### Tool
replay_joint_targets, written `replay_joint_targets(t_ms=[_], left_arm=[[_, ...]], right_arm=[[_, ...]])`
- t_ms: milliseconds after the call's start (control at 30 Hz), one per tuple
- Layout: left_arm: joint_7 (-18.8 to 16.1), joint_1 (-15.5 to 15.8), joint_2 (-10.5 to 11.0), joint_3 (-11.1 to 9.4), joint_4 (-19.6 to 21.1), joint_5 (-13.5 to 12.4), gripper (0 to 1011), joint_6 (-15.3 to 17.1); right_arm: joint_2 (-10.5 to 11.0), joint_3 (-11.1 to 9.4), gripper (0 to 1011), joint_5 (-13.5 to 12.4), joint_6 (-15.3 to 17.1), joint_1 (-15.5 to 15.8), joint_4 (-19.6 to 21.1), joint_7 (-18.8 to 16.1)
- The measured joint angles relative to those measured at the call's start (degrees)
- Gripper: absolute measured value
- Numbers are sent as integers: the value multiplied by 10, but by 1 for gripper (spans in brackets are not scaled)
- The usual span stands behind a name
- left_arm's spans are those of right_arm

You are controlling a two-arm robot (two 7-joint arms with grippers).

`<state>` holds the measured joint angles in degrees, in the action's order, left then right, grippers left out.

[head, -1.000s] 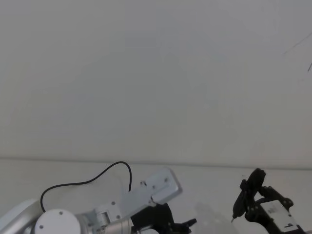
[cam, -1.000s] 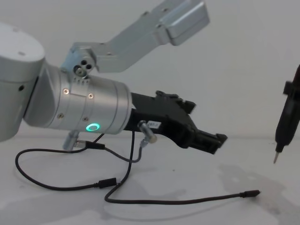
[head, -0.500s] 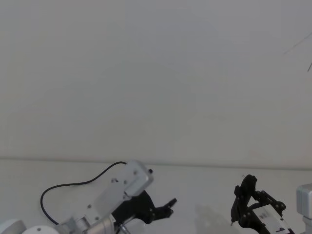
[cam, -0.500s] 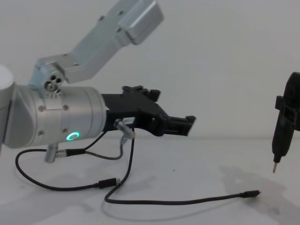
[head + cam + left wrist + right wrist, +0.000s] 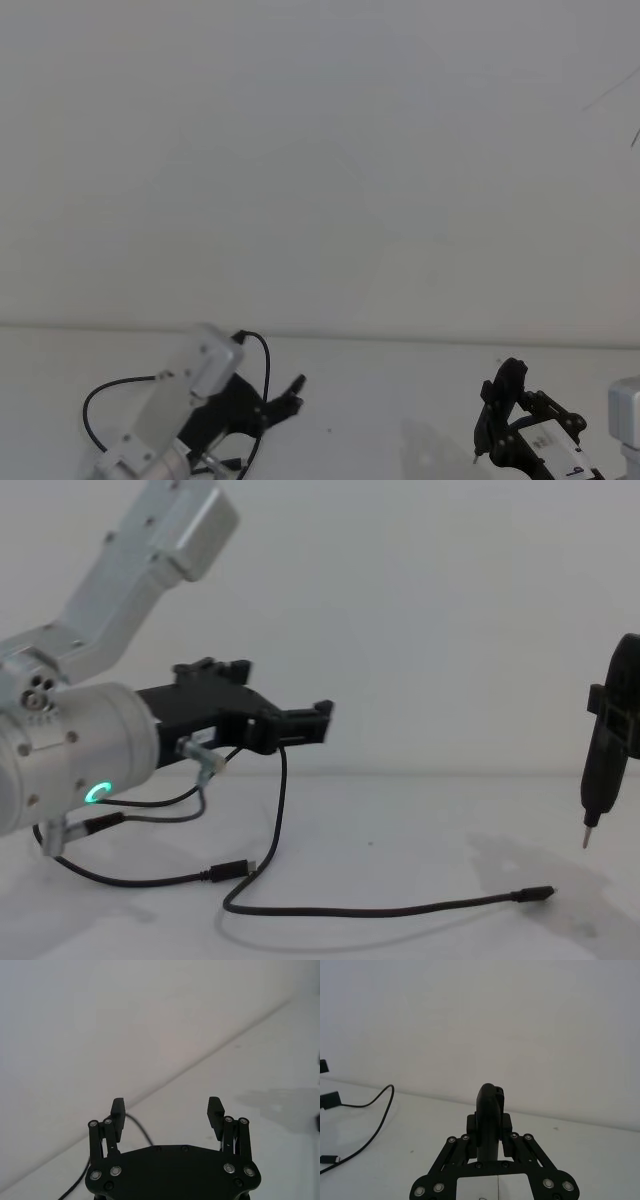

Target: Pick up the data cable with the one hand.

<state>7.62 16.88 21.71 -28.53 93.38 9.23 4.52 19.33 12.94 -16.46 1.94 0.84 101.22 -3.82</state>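
In the chest view the left gripper (image 5: pixel 318 723) hangs at centre-left above the white table (image 5: pixel 420 840), jaws spread and holding nothing; the right gripper (image 5: pixel 489 1127) (lower middle of its wrist view) is clamped on a dark pointed tool (image 5: pixel 604 750); the data cable (image 5: pixel 380 911) lies along the table's lower middle.

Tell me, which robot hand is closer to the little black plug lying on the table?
Probably the right gripper: its dark tool tip hangs just above and beside the data cable plug. The left gripper is open, raised farther back over the cable's looped end.
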Motion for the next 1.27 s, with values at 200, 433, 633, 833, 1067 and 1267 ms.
replay_joint_targets(t_ms=[200, 433, 633, 833, 1067, 1267], left_arm=[[-38, -18, 1, 14, -1, 12, 1001, -20], [-67, -32, 2, 24, -2, 22, 1001, -36], [-70, -33, 2, 25, -2, 23, 1001, -37], [-70, -33, 2, 25, -2, 23, 1001, -37], [-70, -33, 2, 25, -2, 23, 1001, -37], [-70, -33, 2, 25, -2, 23, 1001, -37]], right_arm=[[0, 0, 268, 0, 0, 0, 0, 0], [0, 0, 268, 0, 0, 0, 0, 0], [0, 0, 268, 0, 0, 0, 0, 0], [0, 0, 268, 0, 0, 0, 0, 0], [0, 0, 268, 0, 0, 0, 0, 0], [0, 0, 268, 0, 0, 0, 0, 0]])
